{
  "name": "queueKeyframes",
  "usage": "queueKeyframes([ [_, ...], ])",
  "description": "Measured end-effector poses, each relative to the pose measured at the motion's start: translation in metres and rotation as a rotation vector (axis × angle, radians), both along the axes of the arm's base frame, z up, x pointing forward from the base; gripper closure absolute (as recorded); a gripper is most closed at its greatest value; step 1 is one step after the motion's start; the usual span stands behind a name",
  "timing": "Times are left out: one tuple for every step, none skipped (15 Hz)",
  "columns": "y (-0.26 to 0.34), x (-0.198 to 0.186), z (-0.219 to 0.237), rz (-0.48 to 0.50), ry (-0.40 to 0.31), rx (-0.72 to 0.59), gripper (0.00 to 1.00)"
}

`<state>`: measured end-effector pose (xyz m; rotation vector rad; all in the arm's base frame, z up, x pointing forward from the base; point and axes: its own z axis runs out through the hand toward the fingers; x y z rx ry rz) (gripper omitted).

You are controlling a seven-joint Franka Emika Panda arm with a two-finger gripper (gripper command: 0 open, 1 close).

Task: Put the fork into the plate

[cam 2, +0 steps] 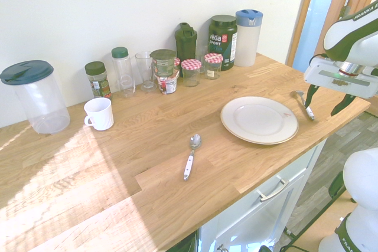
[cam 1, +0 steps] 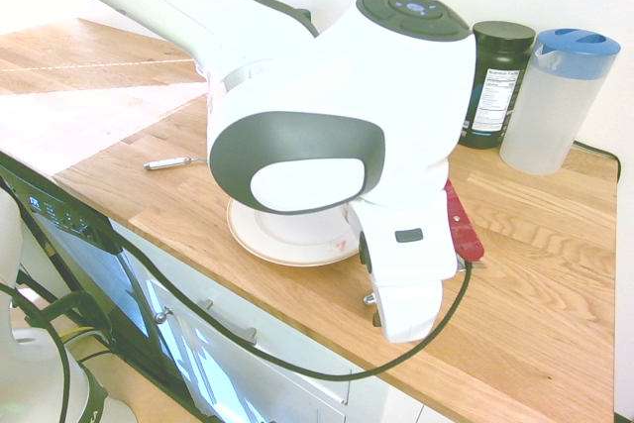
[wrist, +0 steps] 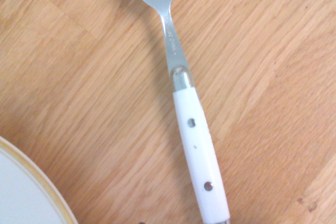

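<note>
A plain pale wall (cam 2: 88,10) backs the long wooden table (cam 2: 147,187), sunlight brightening its near end; white cabinet drawers (cam 2: 266,205) with metal handles sit beneath, beside a wood-framed doorway (cam 2: 307,10)
</note>
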<state>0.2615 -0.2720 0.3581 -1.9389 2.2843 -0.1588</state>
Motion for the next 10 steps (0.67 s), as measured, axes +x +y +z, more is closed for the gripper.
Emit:
queueKeyframes([
  [-0.002,0.001,-0.001,-0.004,-0.003,-0.004,1.0],
  [-0.004,0.002,0.0,-0.006,-0.006,-0.008,1.0],
  [-0.008,0.005,0.002,-0.007,-0.007,-0.012,1.0],
  [-0.012,0.009,0.003,-0.009,-0.006,-0.015,1.0],
  [-0.016,0.013,0.004,-0.008,-0.003,-0.015,1.0],
  [-0.019,0.018,0.003,-0.005,0.001,-0.014,1.0],
  [-0.02,0.024,0.002,0.0,0.006,-0.012,1.0],
  [-0.021,0.03,0.001,0.008,0.011,-0.009,1.0],
  [-0.021,0.036,-0.001,0.016,0.018,-0.003,1.0],
  [-0.022,0.041,-0.004,0.021,0.025,0.006,1.0],
])
